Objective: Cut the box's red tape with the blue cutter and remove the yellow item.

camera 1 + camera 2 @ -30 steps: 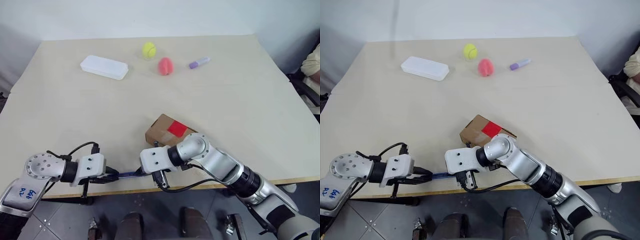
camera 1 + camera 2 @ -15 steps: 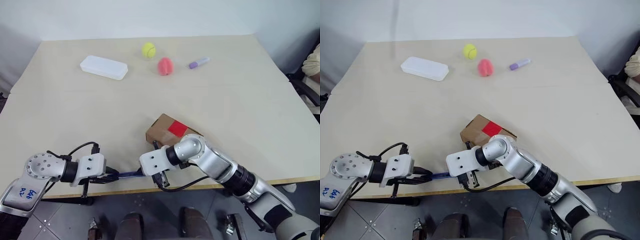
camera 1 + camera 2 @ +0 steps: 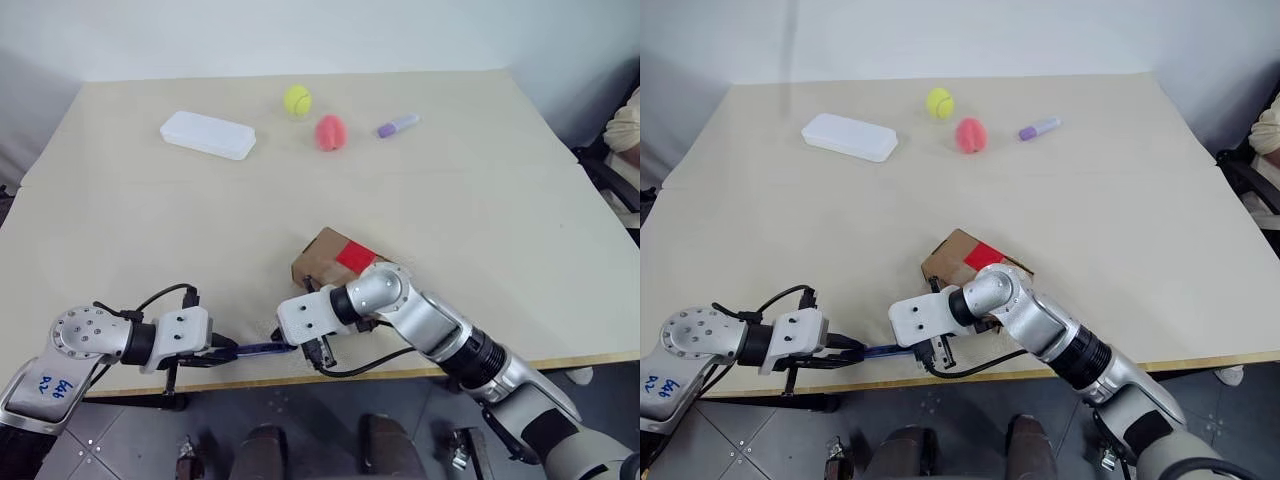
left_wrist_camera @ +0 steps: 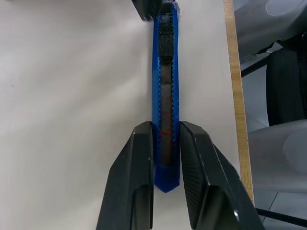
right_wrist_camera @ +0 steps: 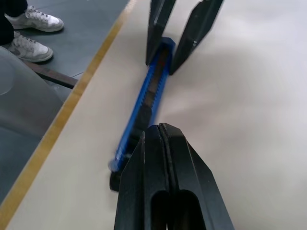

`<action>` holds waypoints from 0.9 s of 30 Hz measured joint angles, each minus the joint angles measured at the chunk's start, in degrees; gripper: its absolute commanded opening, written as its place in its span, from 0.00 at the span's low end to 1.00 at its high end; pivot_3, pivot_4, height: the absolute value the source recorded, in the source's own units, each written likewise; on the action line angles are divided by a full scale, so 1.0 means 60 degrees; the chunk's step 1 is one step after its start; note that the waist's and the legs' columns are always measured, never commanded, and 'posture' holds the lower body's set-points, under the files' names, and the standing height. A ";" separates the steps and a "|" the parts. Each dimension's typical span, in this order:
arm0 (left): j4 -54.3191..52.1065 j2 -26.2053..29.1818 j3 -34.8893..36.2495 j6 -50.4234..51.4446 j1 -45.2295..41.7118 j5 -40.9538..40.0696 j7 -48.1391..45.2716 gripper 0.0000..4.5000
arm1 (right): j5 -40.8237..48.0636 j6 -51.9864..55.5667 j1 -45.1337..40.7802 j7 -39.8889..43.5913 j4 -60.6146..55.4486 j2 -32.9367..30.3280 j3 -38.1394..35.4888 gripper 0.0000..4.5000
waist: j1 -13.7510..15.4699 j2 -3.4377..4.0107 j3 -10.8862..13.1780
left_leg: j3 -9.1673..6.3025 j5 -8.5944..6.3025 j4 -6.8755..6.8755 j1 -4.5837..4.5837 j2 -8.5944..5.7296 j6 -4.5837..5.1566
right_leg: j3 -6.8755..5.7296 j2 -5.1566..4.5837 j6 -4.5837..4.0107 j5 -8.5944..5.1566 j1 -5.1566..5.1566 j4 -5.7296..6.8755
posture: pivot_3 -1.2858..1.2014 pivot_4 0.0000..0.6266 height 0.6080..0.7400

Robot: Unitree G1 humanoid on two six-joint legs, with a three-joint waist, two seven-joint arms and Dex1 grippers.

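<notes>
My left pincer clamps the blue cutter flat on the counter; my right pincer, fully closed, hovers over its far end.

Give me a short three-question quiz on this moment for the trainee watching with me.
1. True or false: the left pincer is shut on the blue cutter.
2. Which lies nearest the box: A) white case, B) right pincer, C) tennis ball?
3. Fill in: the red tape sits on the box's ____ face.

Key: 1 true; 2 B; 3 top.
</notes>
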 measured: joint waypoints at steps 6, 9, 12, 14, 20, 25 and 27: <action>-0.0007 -0.0029 -0.0003 0.0046 -0.0012 0.0000 0.0016 0.10 | -0.0088 -0.0062 0.0125 0.0233 -0.0001 -0.0185 0.0020 0.00 | 0.0000 0.0000 0.0000 | 0.0001 0.0000 0.0000 0.0000 0.0000 0.0000 | 0.0001 0.0000 0.0000 0.0000 0.0000 0.0000 | 0.52 0.24 1.00; -0.0010 -0.0041 -0.0004 0.0054 -0.0012 0.0001 0.0023 0.10 | -0.0113 -0.0087 0.0148 0.0299 0.0016 -0.0126 0.0121 0.00 | 0.0001 0.0000 0.0000 | 0.0001 0.0000 0.0000 0.0000 0.0000 0.0000 | 0.0001 0.0000 0.0000 0.0000 0.0000 0.0000 | 0.52 0.24 1.00; -0.0026 -0.0042 -0.0004 0.0066 -0.0008 0.0003 0.0035 0.10 | -0.0155 -0.0202 0.0154 0.0335 0.0064 -0.0042 0.0243 0.00 | 0.0001 0.0000 0.0000 | 0.0001 0.0000 0.0001 0.0000 0.0000 0.0000 | 0.0001 0.0000 0.0000 0.0000 0.0000 0.0000 | 0.52 0.24 1.00; -0.0035 -0.0043 -0.0004 0.0071 -0.0004 0.0004 0.0043 0.10 | -0.0185 -0.0273 0.0153 0.0337 0.0089 0.0005 0.0252 0.00 | 0.0002 0.0000 0.0000 | 0.0001 0.0000 0.0001 0.0000 0.0000 0.0000 | 0.0001 0.0000 0.0000 0.0000 0.0001 0.0000 | 0.52 0.24 1.00; -0.0094 -0.0043 0.0004 0.0178 0.0026 0.0011 0.0086 0.10 | -0.0393 -0.0687 0.0038 0.0245 0.0784 0.0624 0.0346 0.00 | -0.0005 0.0003 -0.0003 | 0.0003 0.0000 0.0000 0.0007 0.0000 -0.0001 | 0.0001 0.0000 -0.0001 0.0000 0.0004 0.0003 | 0.52 0.24 1.00; -0.0114 -0.0044 0.0019 0.0249 0.0052 0.0010 0.0117 0.10 | -0.0527 -0.0923 0.0014 0.0224 0.1131 0.0945 0.0339 0.00 | -0.0014 0.0012 -0.0008 | 0.0006 0.0000 0.0000 0.0016 0.0002 -0.0001 | 0.0001 0.0000 -0.0002 0.0001 0.0006 0.0010 | 0.52 0.24 1.00; -0.0118 -0.0070 0.0028 0.0256 0.0063 0.0009 0.0131 0.10 | -0.0536 -0.0916 0.0012 0.0228 0.1176 0.1002 0.0325 0.00 | -0.0011 0.0013 -0.0009 | 0.0007 0.0000 0.0000 0.0016 0.0002 -0.0001 | 0.0001 0.0000 -0.0003 0.0001 0.0007 0.0010 | 0.52 0.24 1.00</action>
